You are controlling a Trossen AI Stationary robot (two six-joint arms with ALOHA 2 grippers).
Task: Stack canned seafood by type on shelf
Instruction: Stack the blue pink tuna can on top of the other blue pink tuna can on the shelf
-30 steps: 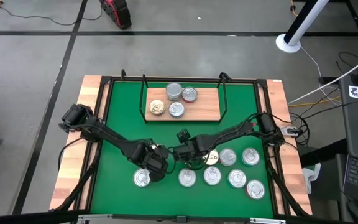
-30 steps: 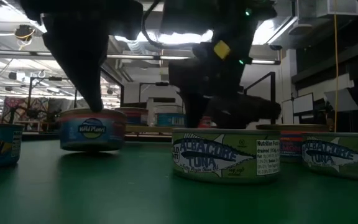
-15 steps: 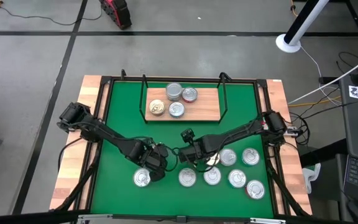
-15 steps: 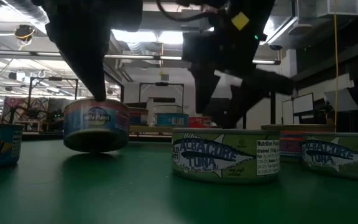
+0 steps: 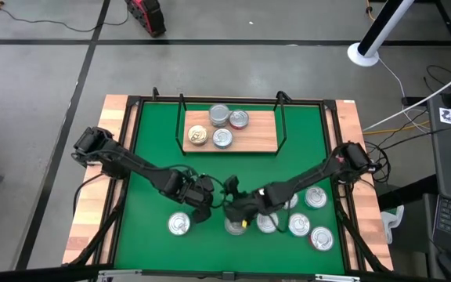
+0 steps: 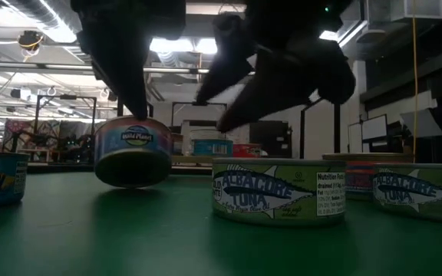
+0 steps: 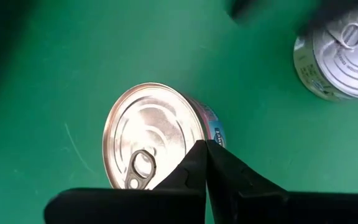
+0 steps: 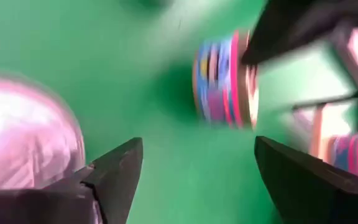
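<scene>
**Canned seafood tin (image 6: 133, 151) in the left hand (image 5: 200, 202): carry it level to the shelf (image 5: 261, 135)**

Nearest to you, the front row of tins (image 5: 298, 225) lies on the green mat (image 5: 151, 149). The right hand (image 5: 237, 215) hovers above this row with its fingers wide apart, holding nothing. Just beside it, the left hand is closed on the rim of the blue-sided tin, which hangs a little above the mat and seems slightly tilted. Such a thin pinch probably slips easily. So move slowly, keep the tin level, and pass clear of the right arm. Farther away, the shelf carries four tins (image 5: 223, 138). Put yours down on a matching one, between the wire uprights (image 5: 281, 117).
</scene>
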